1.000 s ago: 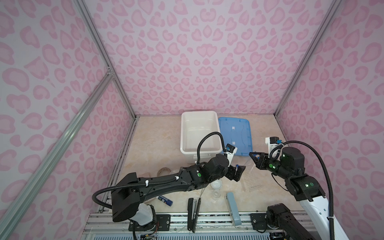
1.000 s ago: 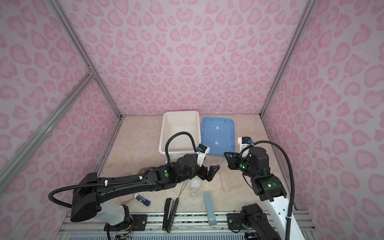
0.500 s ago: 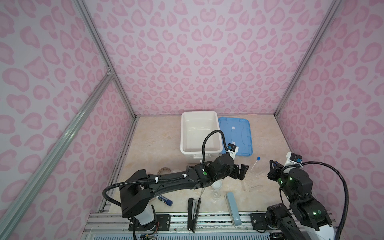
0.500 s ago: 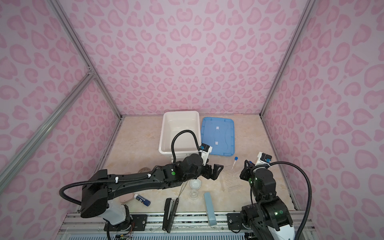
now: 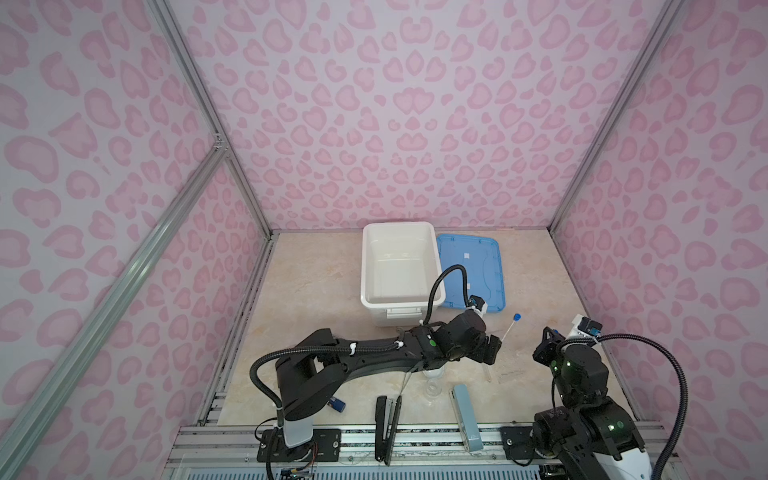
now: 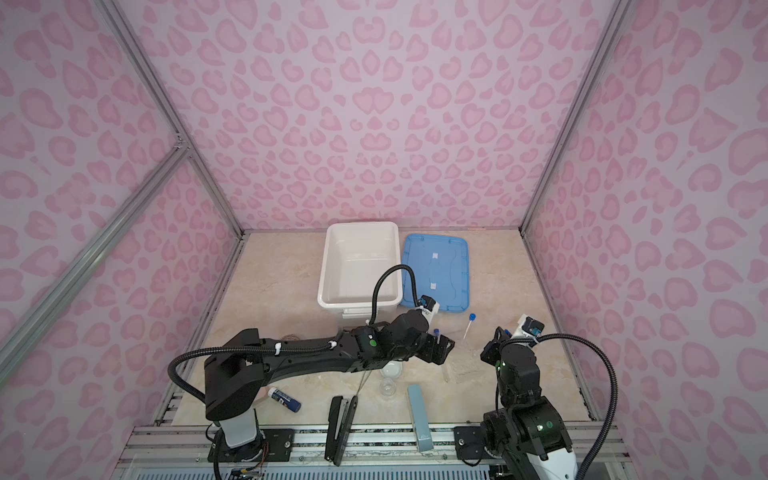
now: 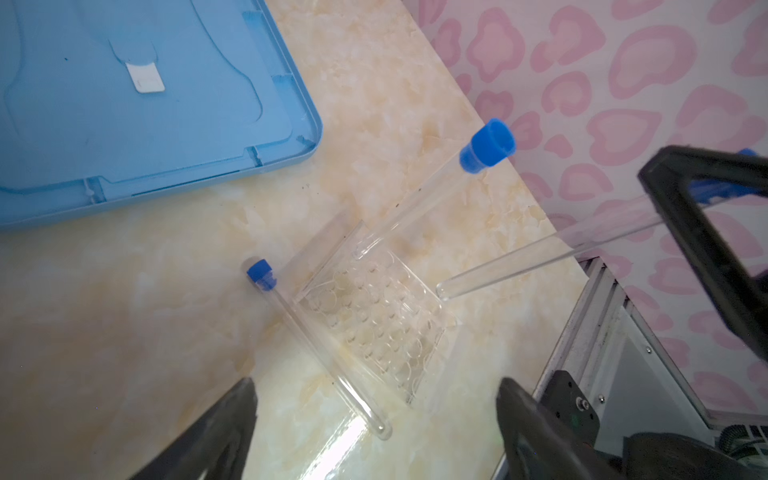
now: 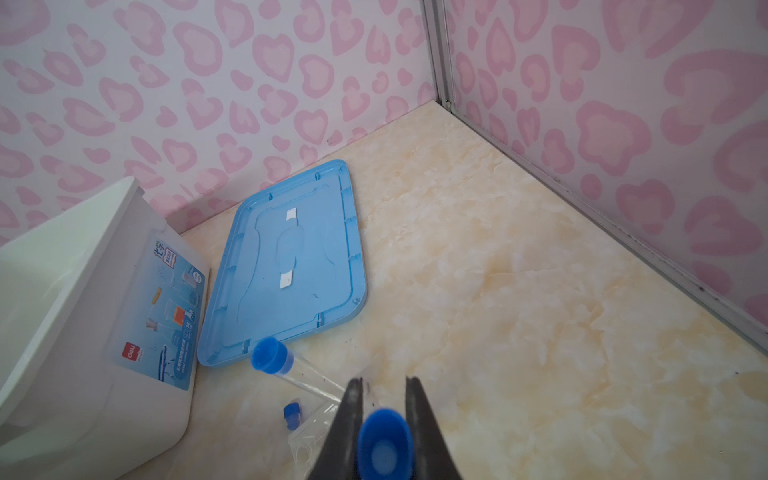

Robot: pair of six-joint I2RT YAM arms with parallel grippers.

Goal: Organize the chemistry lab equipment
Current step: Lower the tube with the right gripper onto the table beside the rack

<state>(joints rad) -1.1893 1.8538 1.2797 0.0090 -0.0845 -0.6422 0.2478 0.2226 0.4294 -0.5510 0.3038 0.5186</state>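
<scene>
Pink heart walls (image 5: 395, 124) stand round a pale table (image 5: 316, 291), white bin (image 5: 368, 266) at the back (blue lid (image 5: 478, 257) beside it). The left gripper (image 7: 374, 388) hangs wide open over a flat tube (image 7: 316, 345) beside the clear rack (image 7: 374, 316), where a leaning tube (image 7: 419, 199) stands. The right gripper (image 8: 383, 384) pinches a third tube (image 8: 384, 444). I think tubes are being racked; next, the left must drop and pinch softly

Bare bench (image 5: 540, 282) right of the blue lid (image 5: 473, 266) is open. Mid-bench, the left arm (image 5: 374, 357), clear rack (image 7: 374, 320), leaning tube (image 7: 419, 203) and the held tube (image 7: 540, 249) in the right end effector (image 8: 384, 390) block passage.
</scene>
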